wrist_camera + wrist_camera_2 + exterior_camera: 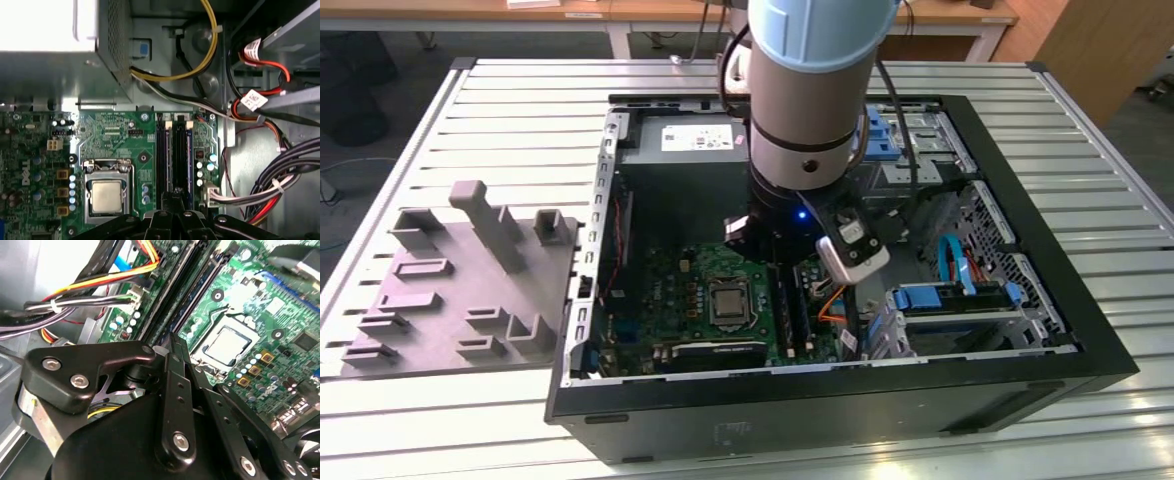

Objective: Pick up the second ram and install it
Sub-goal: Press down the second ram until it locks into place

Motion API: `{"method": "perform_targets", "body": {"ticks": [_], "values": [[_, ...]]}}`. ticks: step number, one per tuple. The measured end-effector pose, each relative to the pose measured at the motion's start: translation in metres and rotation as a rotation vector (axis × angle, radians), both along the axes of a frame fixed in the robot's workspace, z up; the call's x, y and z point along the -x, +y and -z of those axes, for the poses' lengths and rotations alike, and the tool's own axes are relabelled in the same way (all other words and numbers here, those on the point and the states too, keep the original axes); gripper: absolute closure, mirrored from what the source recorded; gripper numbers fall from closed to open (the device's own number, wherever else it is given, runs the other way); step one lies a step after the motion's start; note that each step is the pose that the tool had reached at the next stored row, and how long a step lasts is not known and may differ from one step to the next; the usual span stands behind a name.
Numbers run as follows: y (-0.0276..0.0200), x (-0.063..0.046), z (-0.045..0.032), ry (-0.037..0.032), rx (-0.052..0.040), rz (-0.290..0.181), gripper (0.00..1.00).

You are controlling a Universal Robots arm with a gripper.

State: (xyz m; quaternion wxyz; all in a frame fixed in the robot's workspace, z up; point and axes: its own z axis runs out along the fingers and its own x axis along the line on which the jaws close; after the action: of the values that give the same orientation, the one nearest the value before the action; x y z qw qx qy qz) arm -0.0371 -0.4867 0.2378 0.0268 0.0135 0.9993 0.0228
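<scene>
You are working deep inside the open computer case [1014, 385], with the gripper [175, 196] hanging right over the memory slots [161, 155] on the green motherboard [115, 131], just beside the silver processor socket [107, 194]. The second ram [181, 155] appears to be the long dark strip lying along the slot bank directly beneath the gripper, running toward the grey power supply [50, 65]; whether it is fully seated is not clear. The pincer is not spread, but you cannot tell from these views whether it is pinching the stick or pressed together on top of it. While you are pressing, be keeping the stick square to its slot and upright, loading both ends evenly so the pale end latches [182, 120] are catching together. You should be watching the cable bundle [272, 192] near the slots, keeping it out from under the stick.
</scene>
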Motion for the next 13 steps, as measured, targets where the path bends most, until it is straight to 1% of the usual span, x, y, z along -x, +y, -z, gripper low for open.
{"method": "perform_targets", "body": {"ticks": [9,13], "values": [[-0.0110,0.000,0.0000,0.0025,0.0154,0.000,0.89],[-0.0165,0.000,0.0000,0.0037,0.0192,0.000,0.89]]}}
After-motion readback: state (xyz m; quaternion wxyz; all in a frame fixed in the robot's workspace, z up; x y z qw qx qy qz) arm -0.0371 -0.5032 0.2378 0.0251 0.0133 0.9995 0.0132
